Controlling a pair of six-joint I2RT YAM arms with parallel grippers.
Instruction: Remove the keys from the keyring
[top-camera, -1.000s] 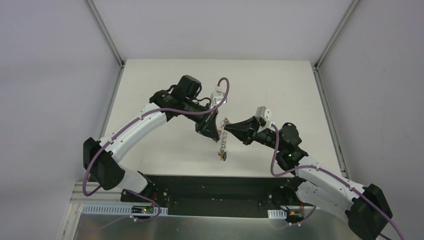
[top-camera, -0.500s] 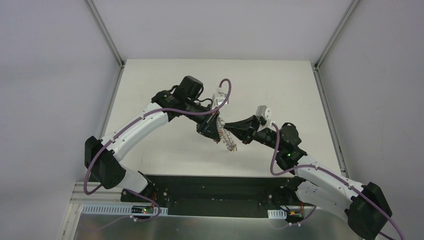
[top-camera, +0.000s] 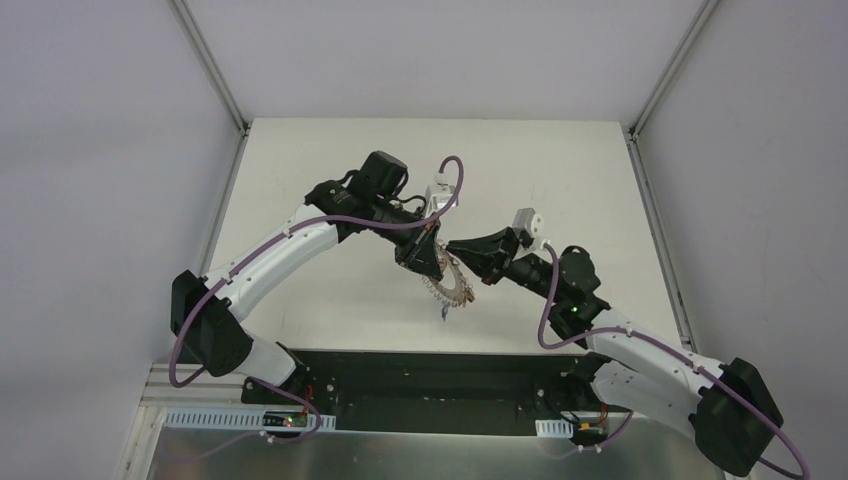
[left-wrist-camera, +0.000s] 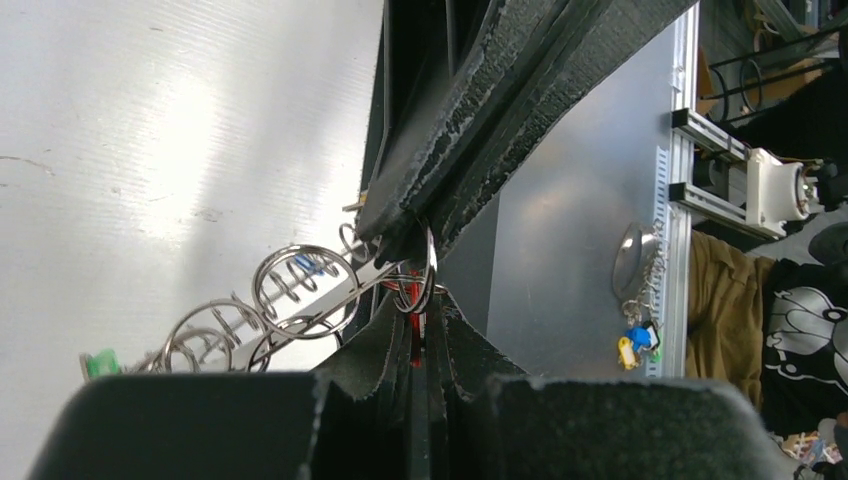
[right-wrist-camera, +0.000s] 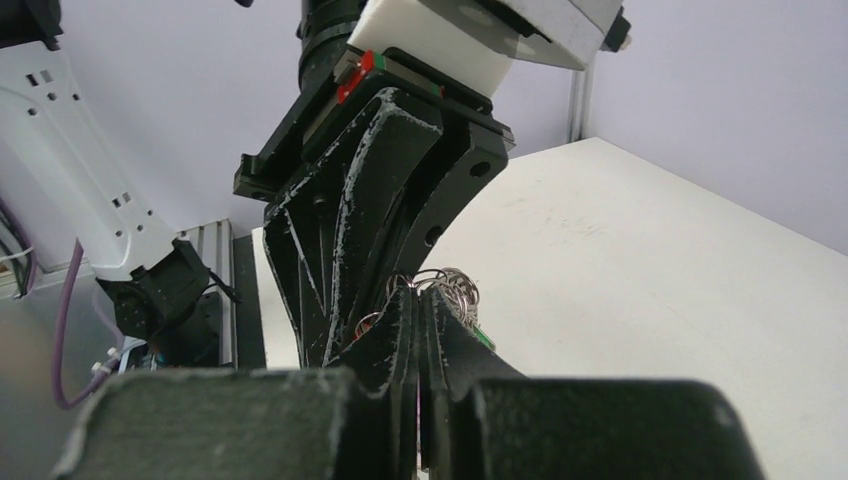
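The keyring (top-camera: 452, 285), a coil of silvery wire, hangs in the air between my two grippers over the white table (top-camera: 330, 180). My left gripper (top-camera: 428, 265) is shut on a red-tagged key (left-wrist-camera: 415, 322) with a small ring (left-wrist-camera: 428, 290) round it at its fingertips. My right gripper (top-camera: 452, 247) is shut on the coil's top; its fingertips (left-wrist-camera: 392, 222) meet the left ones. The coil's loops (left-wrist-camera: 290, 298) hang down, with a blue tag (left-wrist-camera: 308, 265) and a green tag (left-wrist-camera: 97, 364). In the right wrist view the rings (right-wrist-camera: 452, 283) and the green tag (right-wrist-camera: 484, 340) sit at my shut right gripper (right-wrist-camera: 418, 296). One tag (top-camera: 441, 314) dangles below the coil.
A black strip (top-camera: 420, 375) and a metal plate (top-camera: 400, 450) lie at the table's near edge. A second bunch of keys (left-wrist-camera: 637, 340) with blue and yellow tags lies by the rail (left-wrist-camera: 680, 150) on that plate. The left gripper's body (right-wrist-camera: 370, 190) stands close in front of the right wrist camera.
The coil hung straight down a second ago; it has swung up and toward the right and now bends in an arc. My right gripper has barely moved.
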